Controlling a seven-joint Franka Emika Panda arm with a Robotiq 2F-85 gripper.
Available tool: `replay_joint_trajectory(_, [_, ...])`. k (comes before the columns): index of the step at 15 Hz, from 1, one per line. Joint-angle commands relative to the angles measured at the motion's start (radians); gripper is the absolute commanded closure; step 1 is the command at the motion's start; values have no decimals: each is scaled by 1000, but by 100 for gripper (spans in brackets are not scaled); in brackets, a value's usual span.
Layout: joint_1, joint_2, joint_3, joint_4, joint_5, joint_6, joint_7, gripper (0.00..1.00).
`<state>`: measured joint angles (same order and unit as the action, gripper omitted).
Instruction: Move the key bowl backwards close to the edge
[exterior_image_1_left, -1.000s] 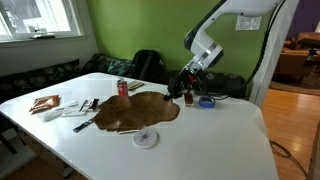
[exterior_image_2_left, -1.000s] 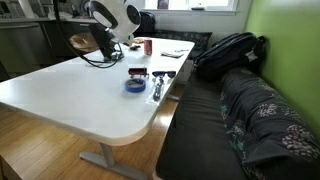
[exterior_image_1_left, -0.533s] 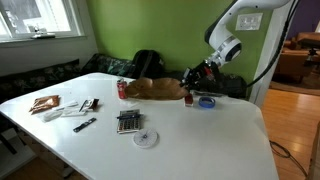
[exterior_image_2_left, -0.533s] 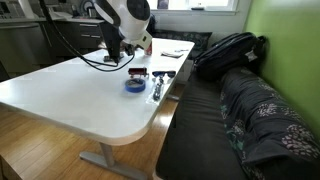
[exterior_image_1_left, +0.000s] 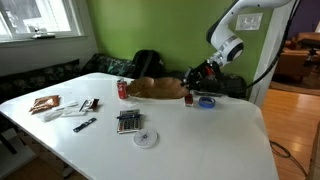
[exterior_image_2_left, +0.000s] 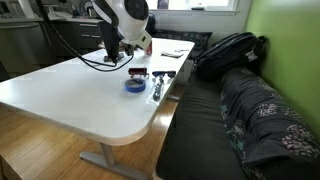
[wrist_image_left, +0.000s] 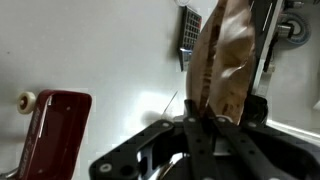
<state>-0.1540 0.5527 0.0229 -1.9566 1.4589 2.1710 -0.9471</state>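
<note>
The key bowl (exterior_image_1_left: 153, 89) is a wide brown wavy wooden dish. It is held up over the far side of the white table, close to the table's edge (exterior_image_1_left: 103, 76) by the bench. My gripper (exterior_image_1_left: 189, 86) is shut on the bowl's right rim. In the wrist view the fingers (wrist_image_left: 205, 125) pinch the brown rim (wrist_image_left: 225, 55), which appears tilted. In an exterior view the arm (exterior_image_2_left: 125, 20) hides most of the bowl, and the edge (exterior_image_2_left: 165, 100) runs along the bench.
A red can (exterior_image_1_left: 122, 88) stands just left of the bowl. A calculator (exterior_image_1_left: 128, 122) and a small silvery disc (exterior_image_1_left: 146, 138) lie mid-table. A blue tape roll (exterior_image_1_left: 205, 101) lies near the gripper. Small items (exterior_image_1_left: 45, 103) lie at the left. A backpack (exterior_image_2_left: 230, 50) is on the bench.
Over the last second the gripper carried the bowl from mid-table back towards the far edge, uncovering the calculator. In the last half second almost nothing moved.
</note>
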Motion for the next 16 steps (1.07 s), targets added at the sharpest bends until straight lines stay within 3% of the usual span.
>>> replay_joint_trajectory(1, [26,-1,-31,1,8,-14,2,91])
replay_joint_trajectory(2, [26,-1,-31,1,8,-14,2,91])
replay_joint_trajectory(3, [26,-1,-31,1,9,-14,2,98])
replay_joint_trajectory(9, [45,-1,-55,28,273,199,63,98])
replay_joint_trajectory(16, [110,62,-67,155,588,372,170,98])
